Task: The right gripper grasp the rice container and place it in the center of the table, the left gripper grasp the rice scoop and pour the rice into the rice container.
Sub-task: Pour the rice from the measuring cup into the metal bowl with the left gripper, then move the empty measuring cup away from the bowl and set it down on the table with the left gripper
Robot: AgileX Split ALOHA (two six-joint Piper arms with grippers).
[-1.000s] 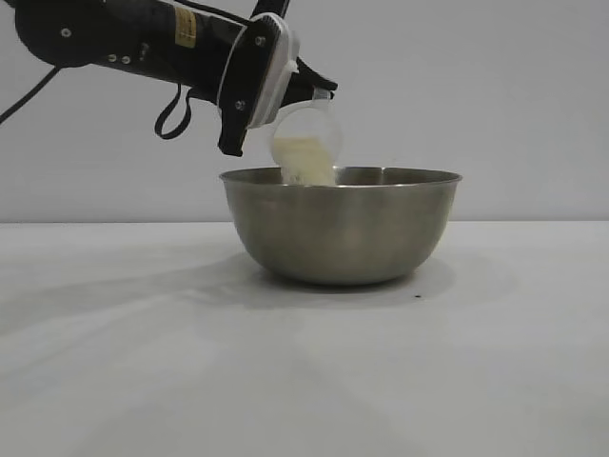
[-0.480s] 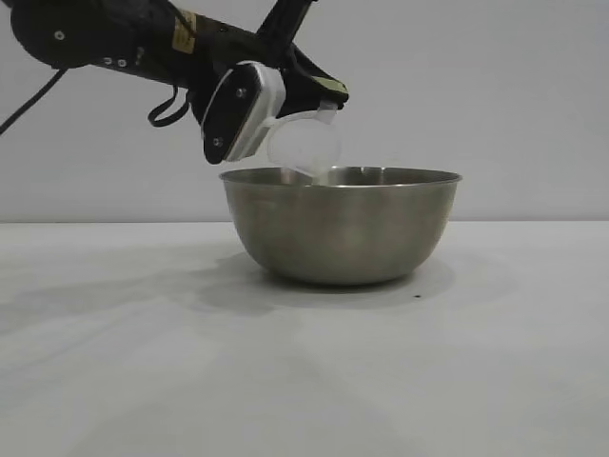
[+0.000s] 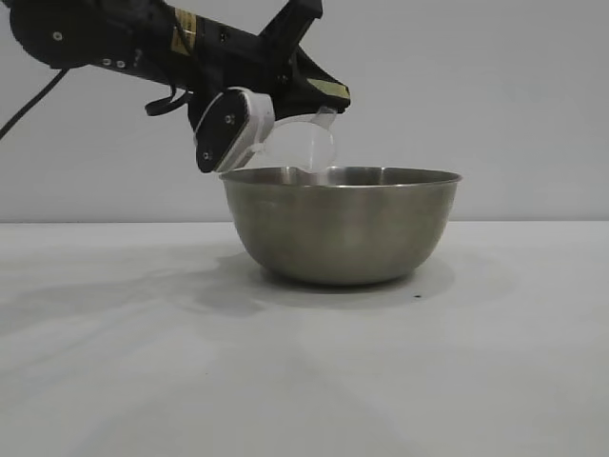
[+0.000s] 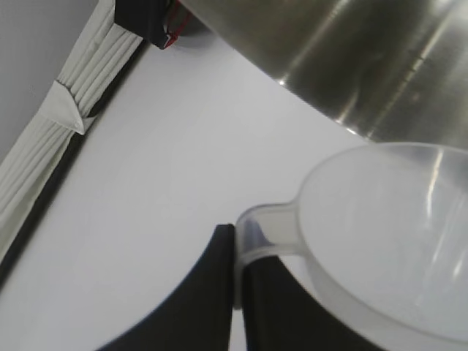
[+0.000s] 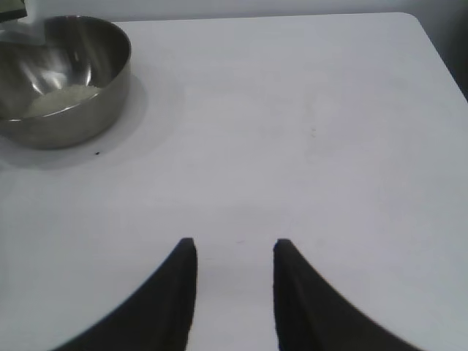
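The rice container [image 3: 341,227] stands on the white desk [image 3: 304,381], rice [image 5: 62,99] heaped inside it. Above its rim, the left hand [image 4: 238,292] pinches the loop handle of the tipped rice scoop [image 3: 303,148] (nothing blocks it). The right hand [image 5: 230,252] hangs well apart from the container, fingers parted, holding nothing

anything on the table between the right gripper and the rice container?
Nothing but bare table, per the right wrist view. The right gripper hangs open and apart from the rice container; one tiny dark speck lies beside the bowl's base.
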